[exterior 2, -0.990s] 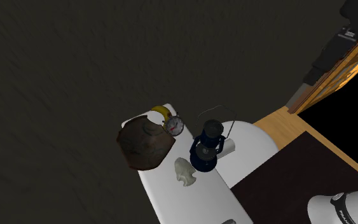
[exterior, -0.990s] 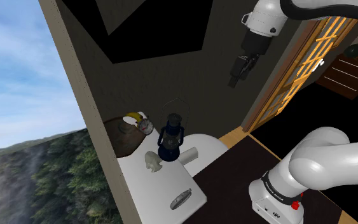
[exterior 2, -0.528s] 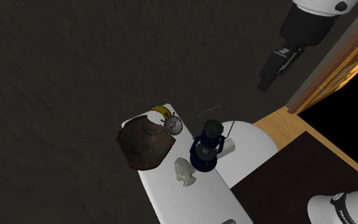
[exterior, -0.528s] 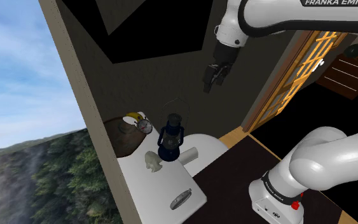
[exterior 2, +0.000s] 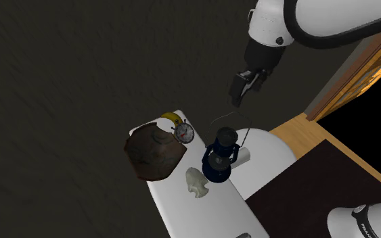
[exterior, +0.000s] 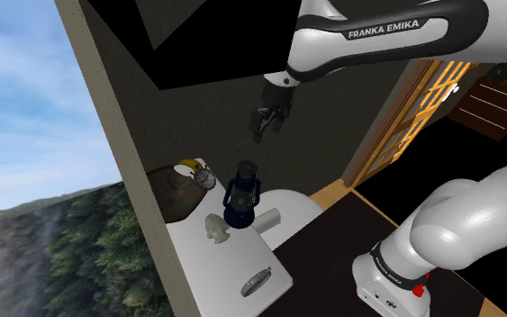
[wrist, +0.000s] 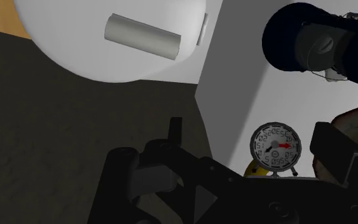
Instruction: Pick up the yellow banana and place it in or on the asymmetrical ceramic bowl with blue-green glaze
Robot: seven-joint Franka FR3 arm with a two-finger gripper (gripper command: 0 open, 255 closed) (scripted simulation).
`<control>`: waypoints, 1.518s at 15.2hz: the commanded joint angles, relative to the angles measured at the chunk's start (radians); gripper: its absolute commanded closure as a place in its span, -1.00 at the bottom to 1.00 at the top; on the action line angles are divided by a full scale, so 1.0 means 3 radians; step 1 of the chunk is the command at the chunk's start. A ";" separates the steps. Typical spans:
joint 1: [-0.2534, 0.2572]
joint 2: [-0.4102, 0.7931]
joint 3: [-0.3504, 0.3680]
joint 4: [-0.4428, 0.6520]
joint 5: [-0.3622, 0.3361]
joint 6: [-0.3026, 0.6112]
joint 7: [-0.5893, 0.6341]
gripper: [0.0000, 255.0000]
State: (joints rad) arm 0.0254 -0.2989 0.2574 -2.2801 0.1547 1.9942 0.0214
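Shoulder, second exterior and wrist views of the bench scene. The all-black end effector (exterior: 263, 131) hangs in the air above the bench (exterior: 235, 258), a smooth white surface with one rounded end, and is touching nothing. In the wrist view its two fingers (wrist: 174, 130) stand wide apart with nothing held between them. The curved yellow banana (exterior 2: 170, 118) lies just beside the rim of the bowl (exterior 2: 149, 155). It is partly hidden behind a round-faced clock (exterior 2: 185, 132) with a pale dial and a red hand. The bowl is lopsided and renders as mottled brown with a rough, uneven rim. A dark blue lantern (exterior: 241, 194) with a thin wire handle stands upright near the clock. A plain grey cylinder (wrist: 142, 36) lies on its side next to the lantern, and a small ribbed, whitish object (exterior 2: 195, 181) rests in front of it.
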 commanded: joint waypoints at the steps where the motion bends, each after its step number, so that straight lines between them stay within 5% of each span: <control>1: 0.0003 0.0274 0.0068 0.0116 -0.0042 0.0159 0.0082 -1.00; 10: 0.0107 0.1463 0.0236 0.0838 -0.0414 0.0583 0.0514 -1.00; 19: 0.0405 0.2690 0.0173 0.1947 -0.0821 0.0637 0.0863 -1.00; 23: 0.0209 0.2874 0.0426 0.1993 -0.1047 0.0715 0.1000 -1.00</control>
State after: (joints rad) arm 0.1229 0.5050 0.3789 -1.6785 -0.1390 2.1630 0.7155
